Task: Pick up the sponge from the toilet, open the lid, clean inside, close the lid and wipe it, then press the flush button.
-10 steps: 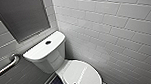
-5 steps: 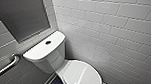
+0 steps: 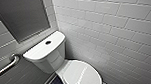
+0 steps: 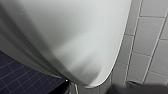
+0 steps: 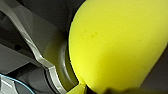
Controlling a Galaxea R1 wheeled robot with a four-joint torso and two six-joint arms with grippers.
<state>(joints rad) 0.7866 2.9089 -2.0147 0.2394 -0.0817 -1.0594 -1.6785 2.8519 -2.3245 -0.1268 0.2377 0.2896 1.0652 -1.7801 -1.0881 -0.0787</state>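
Right wrist view is showing the soft, light sponge (image 5: 112,47) creasing where the right gripper (image 5: 98,89) is pinching one end; a mid-body hold is looking firmer. Left gripper's jaws: wide open.

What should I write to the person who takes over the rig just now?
Left gripper: close to the toilet; wide open.
Right gripper: sponge right at it, probably held; grip unclear.
The lid is shut. The button is on the tank top.
Done: sponge is off the toilet.
To do: open lid, clean inside, close, wipe, flush.
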